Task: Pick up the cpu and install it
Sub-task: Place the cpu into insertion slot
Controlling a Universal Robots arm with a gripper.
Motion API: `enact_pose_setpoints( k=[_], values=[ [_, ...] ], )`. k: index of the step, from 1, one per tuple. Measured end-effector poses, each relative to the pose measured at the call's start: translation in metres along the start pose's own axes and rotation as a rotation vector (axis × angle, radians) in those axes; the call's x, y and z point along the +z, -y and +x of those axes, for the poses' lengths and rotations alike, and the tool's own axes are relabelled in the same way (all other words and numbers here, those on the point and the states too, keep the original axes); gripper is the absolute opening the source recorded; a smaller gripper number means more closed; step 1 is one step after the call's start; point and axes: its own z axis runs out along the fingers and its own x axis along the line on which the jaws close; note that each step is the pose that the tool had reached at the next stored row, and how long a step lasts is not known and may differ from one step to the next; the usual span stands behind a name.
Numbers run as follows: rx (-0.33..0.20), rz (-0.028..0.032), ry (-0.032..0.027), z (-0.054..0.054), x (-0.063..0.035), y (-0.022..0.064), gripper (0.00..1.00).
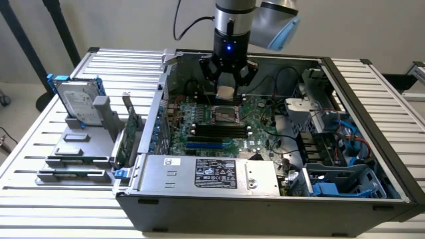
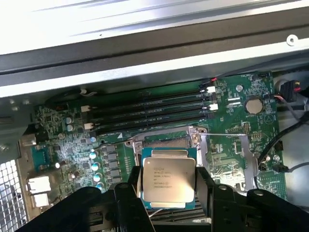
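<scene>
Nearest on the slatted desk, an open computer case shows its labelled power supply, with a blue drive bay in the corner at the exterior view's right. Outside the case, at the exterior view's left, a hard drive stands upright in a grey rack, with a green card on edge between them. Farther in lies the motherboard, its black memory slots just in front of the open socket. Above that socket, apart from it, the tool is clamped on the cpu by two opposite edges. In the wrist view the cpu covers part of the socket, and the tool hides one edge of it. Black cables loop behind; the arm is cut off above.
</scene>
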Motion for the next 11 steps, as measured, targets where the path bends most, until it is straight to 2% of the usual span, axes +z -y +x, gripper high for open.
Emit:
enact_pose_setpoints(
  k=[11],
  values=[
    [0.201, 0.0025, 0.0069, 0.0000, 0.0048, 0.0002, 0.55]
  ],
)
